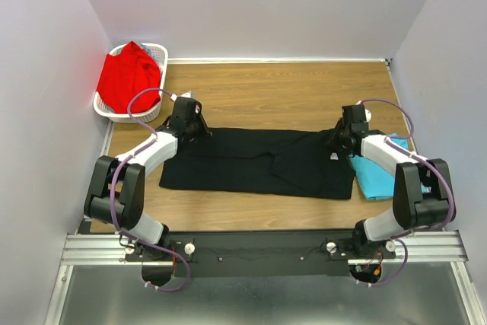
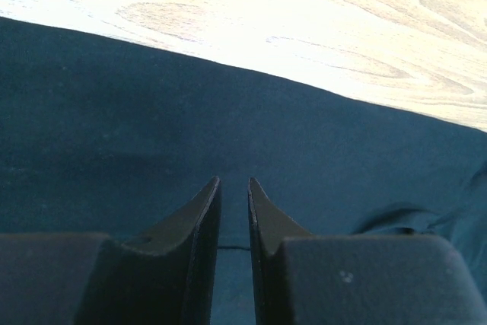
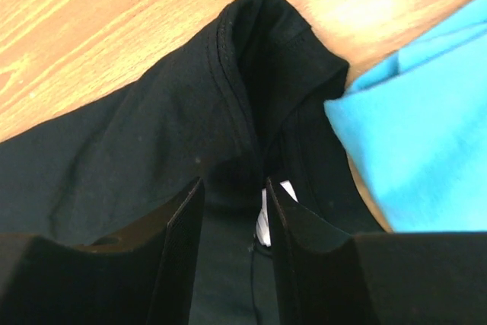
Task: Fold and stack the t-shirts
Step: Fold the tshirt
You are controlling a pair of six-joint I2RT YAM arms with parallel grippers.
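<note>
This looks like a robotics lab test cell, though little outside the enclosure shows. A wood-grain tabletop (image 1: 266,89) is boxed in on three sides by plain pale walls (image 1: 266,5). A cabled left arm (image 1: 148,150) and right arm (image 1: 388,154) are bolted to an aluminium rail (image 1: 259,249) along its near edge.

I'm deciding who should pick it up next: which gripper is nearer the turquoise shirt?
Right. The right gripper sits at the collar of the black shirt, just beside the turquoise shirt; the left gripper is over the black shirt's opposite end.
</note>
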